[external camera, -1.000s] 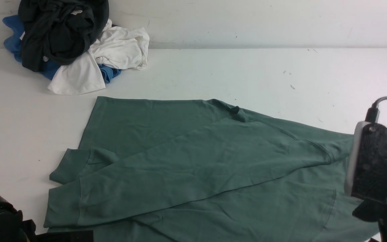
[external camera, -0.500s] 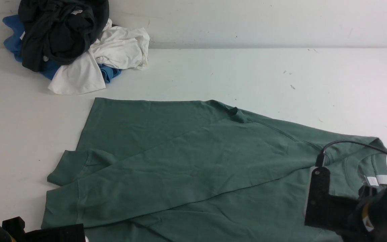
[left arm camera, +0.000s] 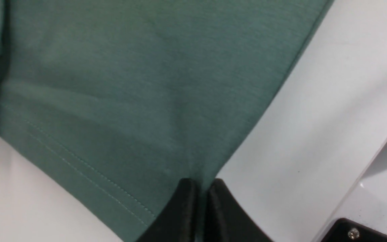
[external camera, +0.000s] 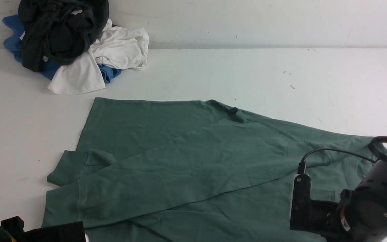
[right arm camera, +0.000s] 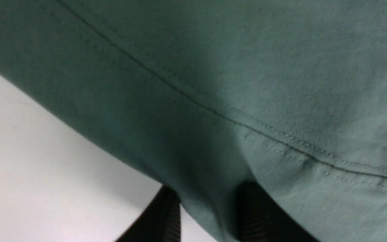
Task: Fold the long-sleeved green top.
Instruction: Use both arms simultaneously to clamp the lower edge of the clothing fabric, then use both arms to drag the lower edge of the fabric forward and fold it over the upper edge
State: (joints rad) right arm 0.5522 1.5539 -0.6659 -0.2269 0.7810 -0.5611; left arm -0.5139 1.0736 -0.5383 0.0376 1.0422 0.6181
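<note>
The left jaws, pressed together, pinched the hem edge of the green long-sleeved top point(left arm camera: 129, 84), which spread out ahead of them. The right jaws stood partly apart astride a fold of it; whether they gripped it could not be told.

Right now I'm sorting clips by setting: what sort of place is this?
Probably a robot lab's cloth-folding bench: a bare white table against a plain white wall, a green long-sleeved top spread on it, a heap of other garments in its far left corner.

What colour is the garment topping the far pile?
The topmost garment is blackish; front view shows it best.
</note>
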